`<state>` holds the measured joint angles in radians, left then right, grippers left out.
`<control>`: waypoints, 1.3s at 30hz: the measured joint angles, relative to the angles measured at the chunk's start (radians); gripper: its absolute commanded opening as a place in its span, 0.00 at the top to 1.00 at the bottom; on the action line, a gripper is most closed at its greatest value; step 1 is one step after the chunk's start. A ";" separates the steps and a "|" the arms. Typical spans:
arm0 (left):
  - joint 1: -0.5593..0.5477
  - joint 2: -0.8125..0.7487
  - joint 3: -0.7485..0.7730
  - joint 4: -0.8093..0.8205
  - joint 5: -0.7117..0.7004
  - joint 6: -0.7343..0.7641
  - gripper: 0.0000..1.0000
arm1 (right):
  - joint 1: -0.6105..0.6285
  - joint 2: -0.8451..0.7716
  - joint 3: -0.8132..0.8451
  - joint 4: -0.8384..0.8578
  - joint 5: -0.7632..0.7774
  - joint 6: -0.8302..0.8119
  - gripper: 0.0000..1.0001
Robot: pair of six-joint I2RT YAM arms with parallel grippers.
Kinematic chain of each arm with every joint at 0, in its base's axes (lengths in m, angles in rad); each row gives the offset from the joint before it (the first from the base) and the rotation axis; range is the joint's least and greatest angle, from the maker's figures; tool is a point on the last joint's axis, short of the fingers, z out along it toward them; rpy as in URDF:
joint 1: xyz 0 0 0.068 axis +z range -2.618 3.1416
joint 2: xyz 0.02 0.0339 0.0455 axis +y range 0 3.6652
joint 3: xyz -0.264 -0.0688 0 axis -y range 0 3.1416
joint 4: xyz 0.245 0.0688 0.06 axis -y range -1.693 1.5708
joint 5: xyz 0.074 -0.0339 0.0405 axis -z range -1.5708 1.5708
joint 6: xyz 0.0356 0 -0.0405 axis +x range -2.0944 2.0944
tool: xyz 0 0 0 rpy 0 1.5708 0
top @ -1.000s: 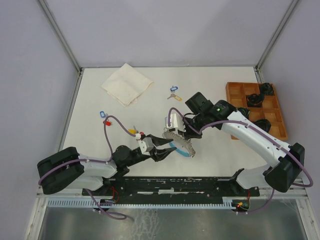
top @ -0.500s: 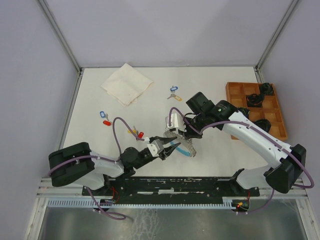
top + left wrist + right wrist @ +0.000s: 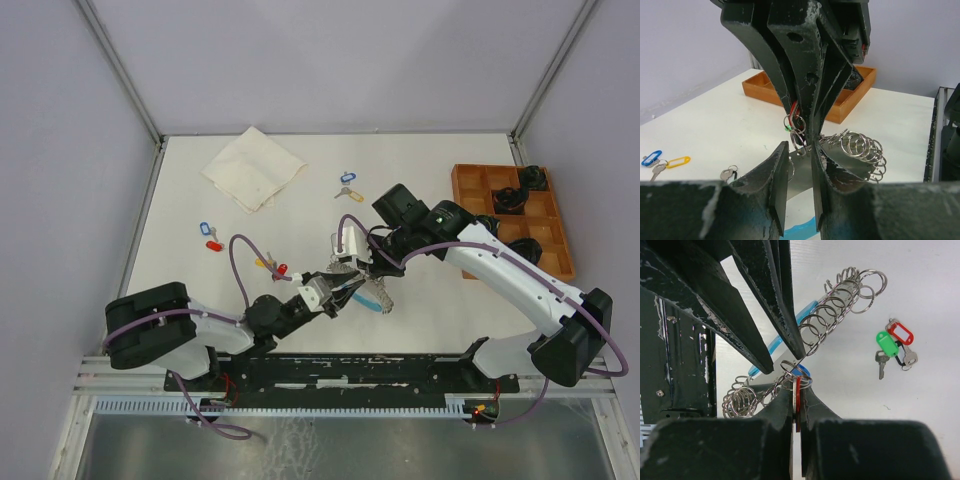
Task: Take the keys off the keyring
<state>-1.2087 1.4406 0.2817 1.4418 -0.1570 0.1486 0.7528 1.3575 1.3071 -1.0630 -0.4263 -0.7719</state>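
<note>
The keyring [image 3: 376, 297], a row of silvery rings on a light-blue band, hangs between both grippers well above the table. Its rings show in the left wrist view [image 3: 863, 150] and the right wrist view [image 3: 840, 305]. My right gripper [image 3: 351, 262] [image 3: 797, 401] is shut on a red-tagged key [image 3: 798, 412] hooked to the ring chain. My left gripper [image 3: 343, 290] [image 3: 800, 162] is narrowly open, its jaws either side of the ring's silver part, right under the right fingers [image 3: 812, 95]. Loose tagged keys lie on the table: blue and yellow [image 3: 347, 186], blue and red [image 3: 209, 236], green and red [image 3: 892, 342].
A folded white cloth [image 3: 253, 167] lies at the back left. A wooden compartment tray [image 3: 462, 190] with dark parts stands at the right edge and also shows in the left wrist view [image 3: 760, 89]. Two more tagged keys [image 3: 272, 266] lie left of the grippers.
My left arm has reached forward and right to the keyring, and its jaws have narrowed from partly open. My right gripper has held nearly still, shut on the key.
</note>
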 measured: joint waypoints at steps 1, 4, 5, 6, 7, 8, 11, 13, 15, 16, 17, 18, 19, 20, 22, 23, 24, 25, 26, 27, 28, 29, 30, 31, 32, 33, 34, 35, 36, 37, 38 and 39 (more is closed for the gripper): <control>-0.001 -0.002 0.002 -0.002 -0.001 0.000 0.70 | 0.000 0.000 0.000 0.000 0.000 0.000 0.99; -0.005 -0.003 0.008 -0.007 -0.003 0.000 0.71 | 0.000 0.000 0.000 0.000 0.000 0.000 0.99; -0.005 -0.004 0.009 -0.010 -0.003 0.000 0.72 | 0.000 0.000 0.000 0.000 0.000 0.000 0.99; -0.005 -0.004 0.011 -0.015 -0.005 0.000 0.72 | 0.000 0.000 0.000 0.000 0.000 0.000 0.99; -0.005 -0.005 0.013 -0.023 -0.007 0.000 0.72 | 0.000 0.000 0.000 0.000 0.000 0.000 0.99; -0.005 -0.006 0.015 -0.030 -0.008 0.000 0.72 | 0.000 0.000 0.000 0.000 0.000 0.001 0.99; -0.006 -0.009 0.020 -0.045 -0.011 0.000 0.72 | 0.000 0.000 0.000 0.000 0.000 0.003 0.99; -0.006 -0.009 0.023 -0.054 -0.018 0.000 0.72 | 0.000 0.000 0.000 0.000 0.000 0.005 0.99; -0.006 -0.009 0.027 -0.060 -0.025 0.000 0.75 | 0.000 0.000 0.000 0.000 0.000 0.005 0.99; -0.006 -0.009 0.029 -0.061 -0.026 0.000 0.76 | 0.000 0.000 0.000 0.000 -0.001 0.005 0.99; -0.006 -0.009 0.033 -0.062 -0.029 0.001 0.77 | 0.000 0.000 0.000 0.000 -0.002 0.005 0.99; -0.006 -0.009 0.036 -0.063 -0.031 0.002 0.78 | 0.000 0.000 0.000 0.001 -0.002 0.005 0.99; -0.006 -0.009 0.038 -0.063 -0.035 0.003 0.79 | 0.000 0.000 0.000 0.002 -0.002 0.005 0.99; -0.006 -0.009 0.040 -0.064 -0.041 0.003 0.80 | 0.000 0.000 0.000 0.003 -0.002 0.005 0.99; -0.006 -0.009 0.040 -0.065 -0.050 0.004 0.83 | 0.000 0.000 0.000 0.006 -0.003 0.005 0.99; -0.006 -0.009 0.041 -0.066 -0.052 0.005 0.85 | 0.000 0.000 0.000 0.007 -0.003 0.005 0.99; -0.006 -0.009 0.042 -0.069 -0.052 0.007 0.87 | 0.000 0.000 0.000 0.008 -0.003 0.005 0.99; -0.006 -0.009 0.044 -0.072 -0.052 0.009 0.89 | 0.000 0.000 0.000 0.008 -0.003 0.005 0.99; -0.007 -0.009 0.047 -0.079 -0.053 0.012 0.93 | 0.000 0.000 0.000 0.008 -0.003 0.005 0.99; -0.008 -0.009 0.047 -0.080 -0.053 0.014 0.96 | 0.000 0.000 0.000 0.008 -0.003 0.005 0.99; -0.009 -0.009 0.047 -0.083 -0.055 0.017 0.97 | 0.000 0.000 0.000 0.008 -0.002 0.005 0.99; -0.011 -0.009 0.047 -0.085 -0.056 0.019 0.97 | 0.000 0.000 0.000 0.008 -0.002 0.005 0.99; -0.011 -0.009 0.047 -0.087 -0.056 0.022 0.97 | 0.000 0.000 0.000 0.007 -0.002 0.005 0.99; -0.011 -0.009 0.047 -0.087 -0.059 0.029 0.97 | 0.000 0.000 0.000 0.008 -0.002 0.005 0.99; -0.011 -0.010 0.047 -0.089 -0.060 0.033 0.97 | 0.000 0.000 0.000 0.008 -0.001 0.005 0.99; -0.011 -0.013 0.047 -0.093 -0.060 0.036 0.97 | 0.000 0.000 0.000 0.008 -0.001 0.005 0.99; -0.011 -0.018 0.047 -0.102 -0.061 0.040 0.97 | 0.000 0.000 0.000 0.008 -0.001 0.005 0.99; -0.011 -0.024 0.047 -0.109 -0.061 0.045 0.97 | 0.000 0.000 0.000 0.008 -0.001 0.005 0.99; -0.011 -0.029 0.047 -0.116 -0.061 0.048 0.97 | 0.000 0.000 0.000 0.008 -0.001 0.005 0.99; -0.011 -0.034 0.047 -0.125 -0.060 0.053 0.97 | 0.000 0.000 0.000 0.008 0.000 0.005 0.99; -0.011 -0.041 0.047 -0.134 -0.060 0.056 0.97 | 0.000 -0.001 0.000 0.008 0.002 0.005 0.99; -0.011 -0.048 0.047 -0.144 -0.060 0.059 0.97 | 0.000 -0.002 0.000 0.008 0.002 0.005 0.99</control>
<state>-1.2198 1.3926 0.3283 1.2976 -0.2169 0.2073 0.7528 1.3556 1.3071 -1.0546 -0.4240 -0.7673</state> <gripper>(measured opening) 0.040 0.055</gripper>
